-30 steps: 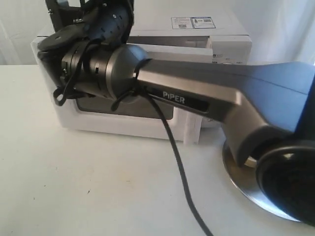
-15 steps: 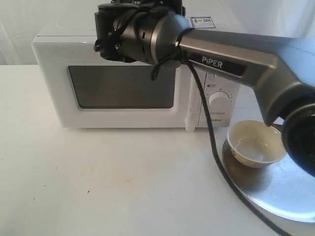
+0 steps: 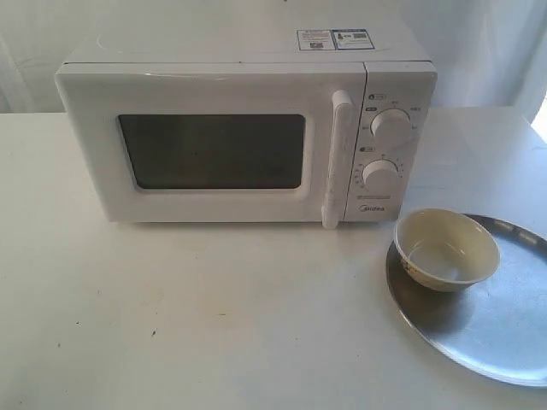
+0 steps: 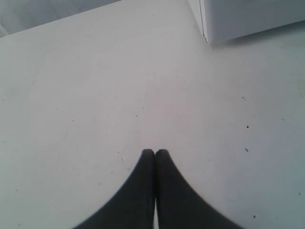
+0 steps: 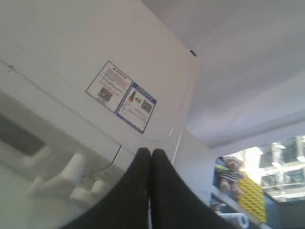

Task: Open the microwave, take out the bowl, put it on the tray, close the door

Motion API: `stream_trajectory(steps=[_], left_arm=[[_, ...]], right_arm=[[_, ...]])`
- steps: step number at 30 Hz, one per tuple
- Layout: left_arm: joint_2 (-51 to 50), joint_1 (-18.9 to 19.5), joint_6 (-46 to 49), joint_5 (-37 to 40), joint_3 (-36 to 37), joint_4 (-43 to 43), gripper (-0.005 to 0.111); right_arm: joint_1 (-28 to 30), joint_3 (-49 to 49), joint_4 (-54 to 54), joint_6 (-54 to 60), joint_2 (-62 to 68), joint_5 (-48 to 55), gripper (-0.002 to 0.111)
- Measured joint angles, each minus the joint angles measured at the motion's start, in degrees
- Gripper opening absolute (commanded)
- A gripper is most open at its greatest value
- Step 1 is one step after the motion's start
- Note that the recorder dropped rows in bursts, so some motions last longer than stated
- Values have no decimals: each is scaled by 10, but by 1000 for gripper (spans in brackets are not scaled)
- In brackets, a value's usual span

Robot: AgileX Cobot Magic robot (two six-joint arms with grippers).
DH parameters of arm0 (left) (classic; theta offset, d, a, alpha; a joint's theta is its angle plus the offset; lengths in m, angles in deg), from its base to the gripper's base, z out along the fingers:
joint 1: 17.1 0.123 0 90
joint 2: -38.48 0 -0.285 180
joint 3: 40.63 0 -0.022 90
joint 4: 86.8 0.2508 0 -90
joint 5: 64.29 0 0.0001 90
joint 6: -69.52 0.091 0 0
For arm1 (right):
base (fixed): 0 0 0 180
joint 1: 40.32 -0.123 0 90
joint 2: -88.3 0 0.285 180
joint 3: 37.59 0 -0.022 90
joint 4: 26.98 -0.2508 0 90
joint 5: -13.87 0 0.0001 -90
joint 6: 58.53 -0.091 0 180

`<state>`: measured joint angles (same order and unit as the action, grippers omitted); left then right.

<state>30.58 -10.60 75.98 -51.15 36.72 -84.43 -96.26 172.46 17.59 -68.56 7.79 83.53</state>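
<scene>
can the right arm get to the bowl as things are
Probably yes: the bowl sits uncovered on the tray, nothing over it. The right gripper is shut by the microwave, so must open first.

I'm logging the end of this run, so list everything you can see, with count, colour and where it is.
microwave: one, white, at the back of the table, door shut
dials: two, white, one above the other on the microwave's right panel
stickers: two, white and blue, side by side on the microwave's top
bowl: one, cream, upright on the left part of the tray
tray: one, silver, on the table to the front right of the microwave
table: one, white, under everything
left gripper: one, black, jaws closed on nothing, over bare table near a microwave corner
right gripper: one, black, jaws closed on nothing, near the microwave's stickered top
</scene>
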Motion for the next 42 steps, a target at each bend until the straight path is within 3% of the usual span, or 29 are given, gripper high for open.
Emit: stream_trajectory(steps=[5, 10, 17, 21, 31, 37, 39, 42], left_arm=[[0, 0, 0, 0, 0, 0, 0], [0, 0, 0, 0, 0, 0, 0], [0, 0, 0, 0, 0, 0, 0], [0, 0, 0, 0, 0, 0, 0], [0, 0, 0, 0, 0, 0, 0], [0, 0, 0, 0, 0, 0, 0], [0, 0, 0, 0, 0, 0, 0], [0, 0, 0, 0, 0, 0, 0]], right_arm=[[0, -104, -99, 16, -146, 0, 0], [0, -273, -201, 29, -298, 0, 0], [0, -519, -409, 60, -567, -104, 0], [0, -610, -489, 61, -695, -106, 0], [0, -637, -526, 61, -893, -55, 0], [0, -638, -524, 75, -915, -46, 0], [0, -638, -508, 127, -915, -64, 0], [22, -655, -500, 197, -915, -183, 0]])
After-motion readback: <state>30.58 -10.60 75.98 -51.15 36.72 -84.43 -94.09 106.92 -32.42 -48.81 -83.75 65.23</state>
